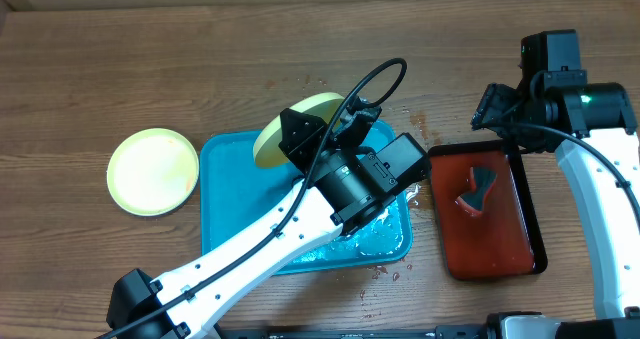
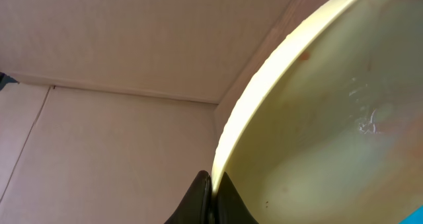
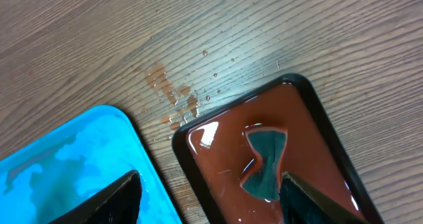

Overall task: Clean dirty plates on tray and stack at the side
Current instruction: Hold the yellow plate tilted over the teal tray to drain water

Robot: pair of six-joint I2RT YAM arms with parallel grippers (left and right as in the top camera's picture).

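Observation:
My left gripper (image 1: 300,139) is shut on the rim of a lime-green plate (image 1: 290,127) and holds it tilted on edge above the far end of the turquoise tray (image 1: 225,214). In the left wrist view the rim sits pinched between the jaws (image 2: 211,184), and the cream inside of the plate (image 2: 330,118) shows small specks. A second lime-green plate (image 1: 153,170) lies flat on the table left of the tray. A pale wet patch (image 1: 388,237) shows in the tray under my left arm; I cannot tell if it is the blue-white plate. My right gripper (image 1: 492,107) (image 3: 211,197) is open and empty above the dark red tray.
A dark red, black-rimmed tray (image 1: 510,249) (image 3: 218,178) stands right of the turquoise tray (image 3: 66,158), with a dark teal sponge-like piece (image 1: 478,189) (image 3: 264,161) in it. Sauce drops (image 3: 172,95) dot the wooden table between the trays.

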